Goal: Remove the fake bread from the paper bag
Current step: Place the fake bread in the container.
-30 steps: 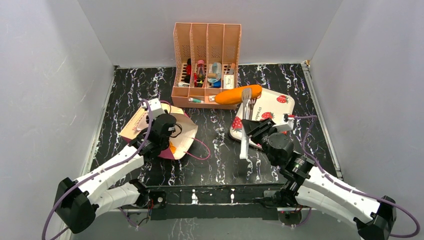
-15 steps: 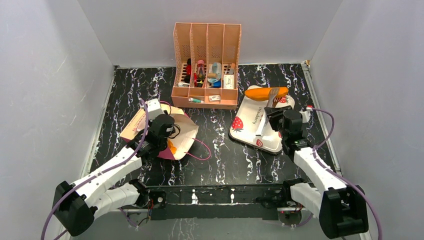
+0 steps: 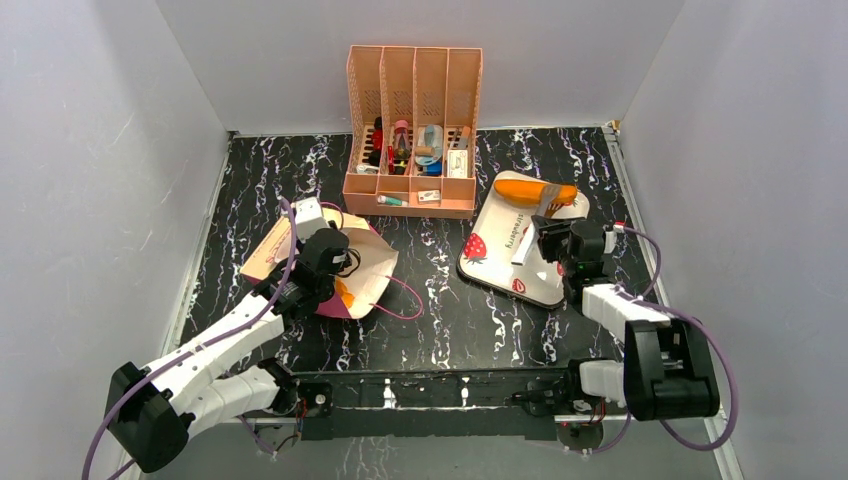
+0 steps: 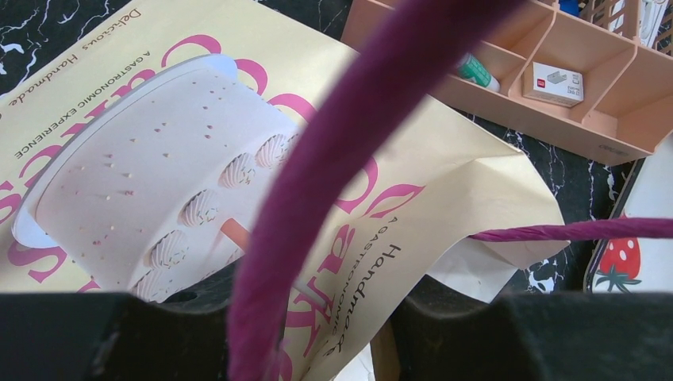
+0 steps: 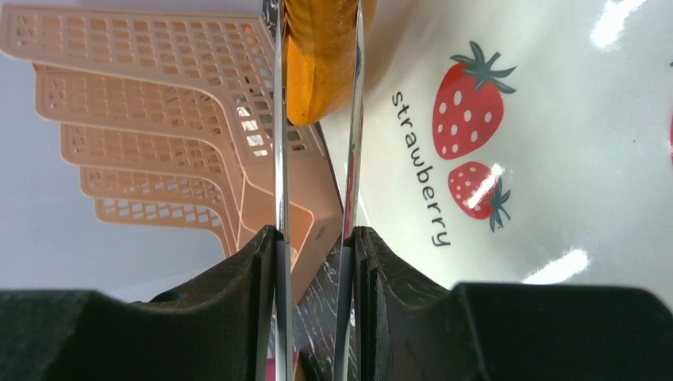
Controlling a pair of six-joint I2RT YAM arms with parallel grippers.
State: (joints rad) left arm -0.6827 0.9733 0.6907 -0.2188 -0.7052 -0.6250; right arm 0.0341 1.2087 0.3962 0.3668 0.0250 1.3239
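Note:
The paper bag lies on its side at the left, mouth facing right; it fills the left wrist view. My left gripper is part open at the bag's upper mouth edge. A bit of orange bread shows in the mouth. My right gripper is shut on metal tongs. The tongs pinch an orange oval loaf at the far end of the strawberry tray.
A peach plastic organiser with small items stands at the back centre, just left of the tray's far end; it also shows in the right wrist view. The bag's pink cord handle trails on the table. Grey walls enclose the table.
My right arm has carried the tongs and the loaf from in front of the organiser to the right and down to the tray's far end. The left arm and bag have not moved.

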